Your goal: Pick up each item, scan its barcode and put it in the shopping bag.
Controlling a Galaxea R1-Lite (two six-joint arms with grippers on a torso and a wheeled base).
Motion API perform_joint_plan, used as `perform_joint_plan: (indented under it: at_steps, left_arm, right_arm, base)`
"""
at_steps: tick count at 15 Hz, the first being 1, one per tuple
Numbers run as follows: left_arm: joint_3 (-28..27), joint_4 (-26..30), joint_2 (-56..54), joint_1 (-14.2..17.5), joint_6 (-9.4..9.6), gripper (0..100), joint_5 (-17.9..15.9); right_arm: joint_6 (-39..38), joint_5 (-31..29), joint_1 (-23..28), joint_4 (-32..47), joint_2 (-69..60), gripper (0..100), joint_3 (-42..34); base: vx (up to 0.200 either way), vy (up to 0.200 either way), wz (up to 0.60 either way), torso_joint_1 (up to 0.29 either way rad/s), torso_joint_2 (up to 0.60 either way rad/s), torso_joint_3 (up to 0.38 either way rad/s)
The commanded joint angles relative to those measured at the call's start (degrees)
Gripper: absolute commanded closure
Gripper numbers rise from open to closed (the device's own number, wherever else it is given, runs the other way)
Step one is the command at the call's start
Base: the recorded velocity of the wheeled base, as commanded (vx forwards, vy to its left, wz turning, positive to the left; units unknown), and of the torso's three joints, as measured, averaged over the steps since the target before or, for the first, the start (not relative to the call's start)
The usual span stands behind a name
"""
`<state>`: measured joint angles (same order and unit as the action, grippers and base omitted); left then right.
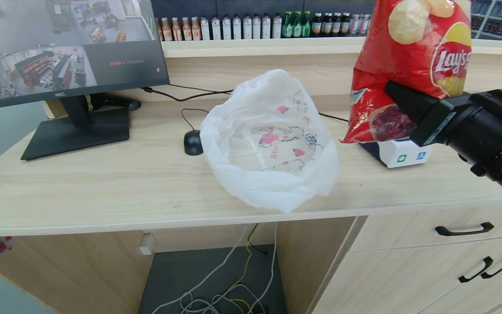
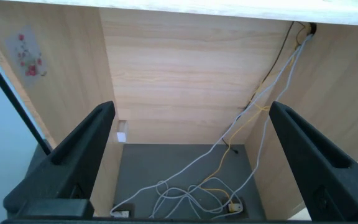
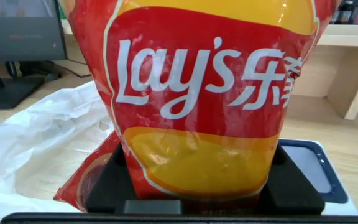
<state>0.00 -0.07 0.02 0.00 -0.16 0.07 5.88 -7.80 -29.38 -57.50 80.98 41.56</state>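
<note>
1. At the right end of the tabletop [image 1: 103, 183], the right tool [image 1: 408, 102] is clamped on the lower part of the chips [image 1: 412, 56]; the pack stands upright, held up off the wood.
2. Pack's bottom edge hangs just over the scanner [image 1: 401, 152], a white and blue box. Touching or apart: cannot tell.
3. Bag [image 1: 273, 144] sits mid-tabletop, to the left of the scanner and near it, mouth open and slumped toward the front edge. Red and blue print shows inside; whether an item or the bag's own pattern, cannot tell.
4. Left tool [image 2: 191, 118] hangs low in front of the desk, jaws wide apart, holding nothing, facing the kneehole with loose cables [image 2: 197, 186].
5. Step in hand, as I judge it: carrying the scanned chips to the bag. Which face carries the barcode cannot be made out.
6. Next move calls for carrying the pack leftward, high enough to clear the bag's rim, centring it over the mouth, then letting go. Thin film may fold under the pack; a low drop seems wise.
</note>
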Motion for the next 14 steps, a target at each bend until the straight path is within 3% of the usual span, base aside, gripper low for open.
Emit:
perform_joint_plan:
  at_steps: [1,7,14]
  left_arm:
    - [0.0,0.0,0.0,0.0,-0.02,0,0.1]
    - [0.0,0.0,0.0,0.0,-0.11,0,0.0]
    - [0.0,0.0,0.0,0.0,-0.11,0,0.1]
  right_arm:
    - [0.0,1.7,-0.1,-0.1,0.7,100,0.0]
    - [-0.1,7.8,-1.8,0.1,5.7,100,3.3]
    - [-1.1,10.1,-2.3,0.4,12.6,100,8.6]
  base:
    - [0.000,0.000,0.00,0.000,0.00,0.000]
    - [0.000,0.000,0.00,0.000,0.00,0.000]
    - [0.000,0.000,0.00,0.000,0.00,0.000]
